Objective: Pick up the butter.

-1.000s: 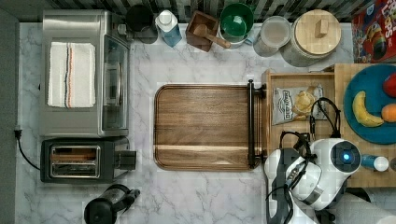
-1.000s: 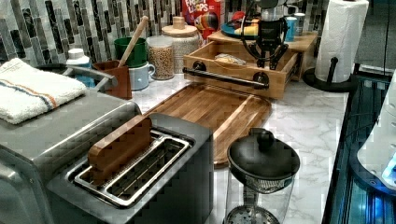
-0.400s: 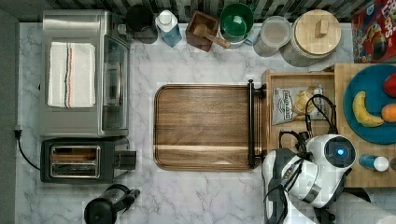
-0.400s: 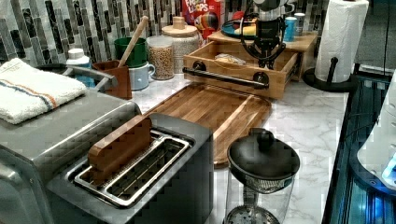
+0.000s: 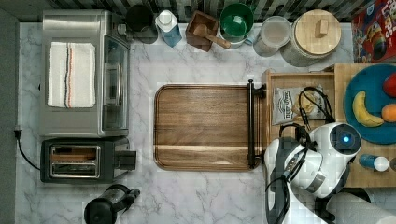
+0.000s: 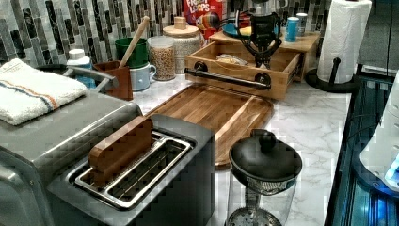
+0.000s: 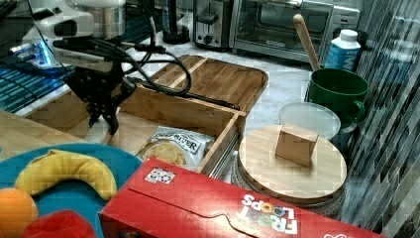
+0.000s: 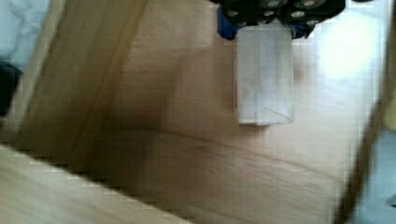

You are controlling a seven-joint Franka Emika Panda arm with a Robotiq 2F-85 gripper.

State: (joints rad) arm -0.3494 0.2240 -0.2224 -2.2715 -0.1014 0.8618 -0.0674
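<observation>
Leftmost in the top view stand a stainless toaster oven (image 5: 85,72) and a dark two-slot toaster (image 5: 74,160); centrally lies a brown wooden cutting board (image 5: 203,126). Further right sits an open wooden crate (image 5: 268,105) holding a silvery chip bag (image 5: 292,105), with the white robot arm (image 5: 327,156) above the crate's near end. Rightmost, a yellow banana (image 5: 363,111) rests on a blue plate (image 5: 369,79). In the right view, the black gripper (image 7: 103,120) points down inside the crate. In the wrist view, the pale cream butter stick (image 8: 265,74) hangs above the crate floor, one end held between the fingers (image 8: 247,11).
</observation>
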